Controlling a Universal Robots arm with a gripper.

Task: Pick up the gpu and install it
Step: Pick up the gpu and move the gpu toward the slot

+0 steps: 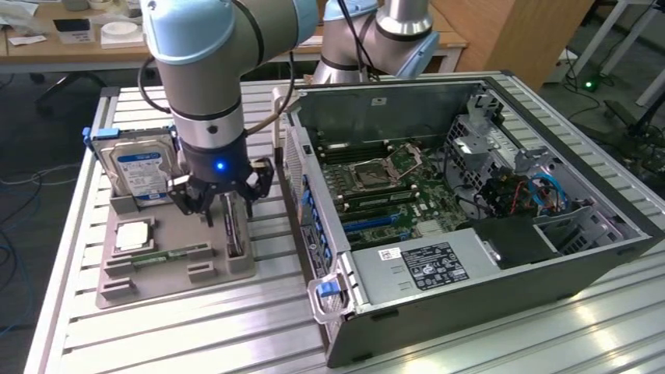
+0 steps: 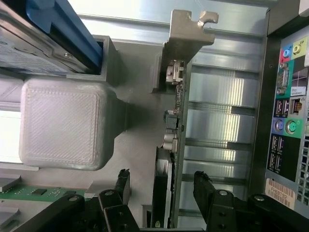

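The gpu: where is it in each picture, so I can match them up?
Exterior view: the gpu stands on edge in the grey tray, under the gripper, toward the exterior view's left.
Wrist view: the gpu is seen edge-on, straddled by the open gripper.
Shared landmark: the computer case beside it.

On my feed the gpu (image 2: 175, 116) shows a thin green edge and a pale silver bracket. The gripper (image 1: 226, 212) is black, under a grey and light-blue arm (image 1: 208, 54). The tray (image 1: 177, 273) is dull grey-brown, and its block (image 2: 60, 125) has a fine ribbed weave. The hard drive (image 1: 143, 175) is silver with a blue-and-white label. The memory stick (image 1: 167, 255) is green. The case (image 1: 499, 269) is dark grey, its motherboard (image 1: 406, 187) green. I see the table (image 1: 156, 327) striped in pale aluminium.
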